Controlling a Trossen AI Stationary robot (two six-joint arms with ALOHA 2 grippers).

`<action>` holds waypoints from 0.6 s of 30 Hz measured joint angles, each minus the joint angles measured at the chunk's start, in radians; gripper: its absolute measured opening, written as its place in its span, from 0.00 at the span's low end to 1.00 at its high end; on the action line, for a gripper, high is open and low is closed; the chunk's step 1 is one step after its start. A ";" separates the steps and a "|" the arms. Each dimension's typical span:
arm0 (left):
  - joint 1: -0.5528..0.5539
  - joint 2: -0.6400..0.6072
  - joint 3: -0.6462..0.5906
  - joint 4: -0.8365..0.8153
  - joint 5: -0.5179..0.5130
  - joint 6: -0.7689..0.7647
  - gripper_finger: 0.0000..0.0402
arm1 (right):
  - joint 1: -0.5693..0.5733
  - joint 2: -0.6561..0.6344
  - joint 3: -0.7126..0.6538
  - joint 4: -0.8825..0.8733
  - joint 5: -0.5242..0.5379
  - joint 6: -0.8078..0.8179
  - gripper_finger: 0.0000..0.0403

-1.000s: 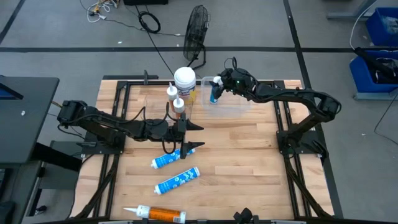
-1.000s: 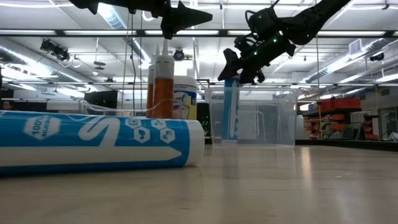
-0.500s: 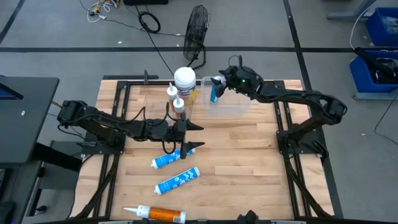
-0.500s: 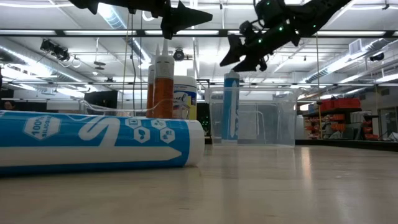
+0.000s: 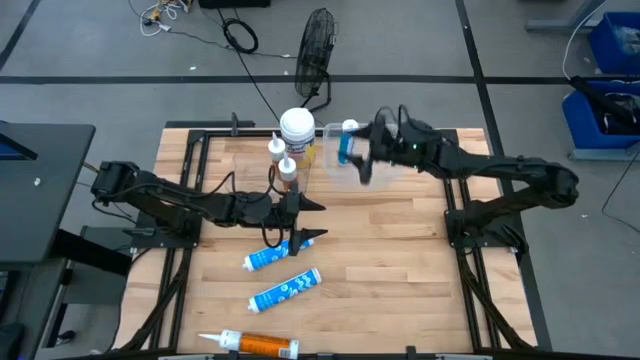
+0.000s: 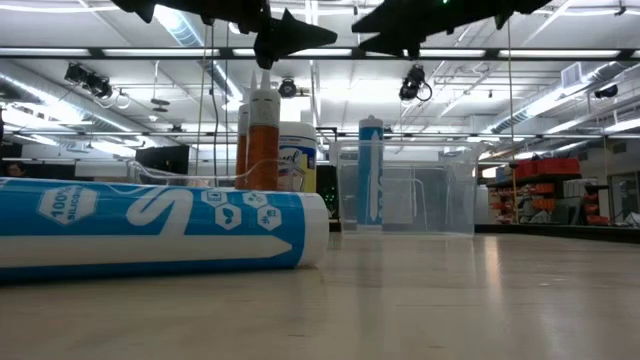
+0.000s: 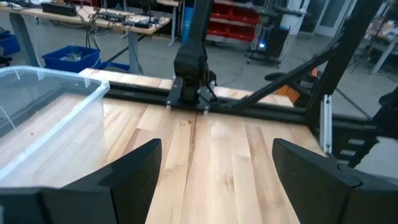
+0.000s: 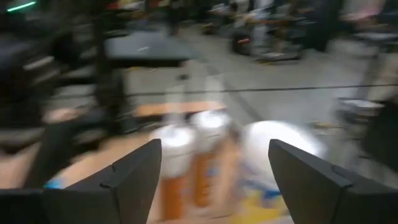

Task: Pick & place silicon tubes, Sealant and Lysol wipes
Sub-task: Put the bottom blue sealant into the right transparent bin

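A blue tube stands upright on its base in the clear bin at the far side; it also shows in the low view. The Lysol wipes canister and two orange tubes stand left of the bin. Two blue tubes and an orange tube lie on the table. My right gripper is open and empty above the bin, beside the upright blue tube. My left gripper is open and empty, raised over the table's middle.
Black frame rails run along the table's edges. Bare wood lies in the table's near right part. A fan and cables lie on the floor beyond the far edge.
My right gripper has risen off the top of the blue tube in the bin and swung away toward the table's near side, turning as it goes. The tube stays upright in the bin.
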State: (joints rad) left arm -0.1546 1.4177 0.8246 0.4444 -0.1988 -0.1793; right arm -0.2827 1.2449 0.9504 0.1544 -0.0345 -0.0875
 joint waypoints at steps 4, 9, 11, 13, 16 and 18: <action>0.000 -0.056 0.000 -0.093 -0.034 -0.022 0.78 | 0.122 0.006 0.000 -0.057 -0.053 -0.011 0.74; -0.007 -0.168 0.000 -0.281 -0.057 -0.055 0.78 | 0.307 0.025 0.000 -0.113 -0.063 -0.025 0.74; -0.019 -0.217 0.000 -0.353 -0.072 -0.092 0.78 | 0.375 0.049 0.000 -0.103 -0.063 -0.021 0.74; -0.032 -0.263 0.000 -0.412 -0.087 -0.135 0.78 | 0.438 0.087 0.000 -0.092 -0.063 -0.007 0.74; -0.055 -0.332 0.000 -0.461 -0.095 -0.157 0.78 | 0.511 0.151 0.000 -0.053 -0.062 -0.006 0.74; -0.070 -0.369 0.001 -0.471 -0.108 -0.169 0.78 | 0.548 0.199 0.000 -0.025 -0.062 -0.004 0.74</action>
State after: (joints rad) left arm -0.2250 1.0489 0.8252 -0.0271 -0.3069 -0.3478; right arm 0.2649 1.4436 0.9501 0.1297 -0.0963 -0.0917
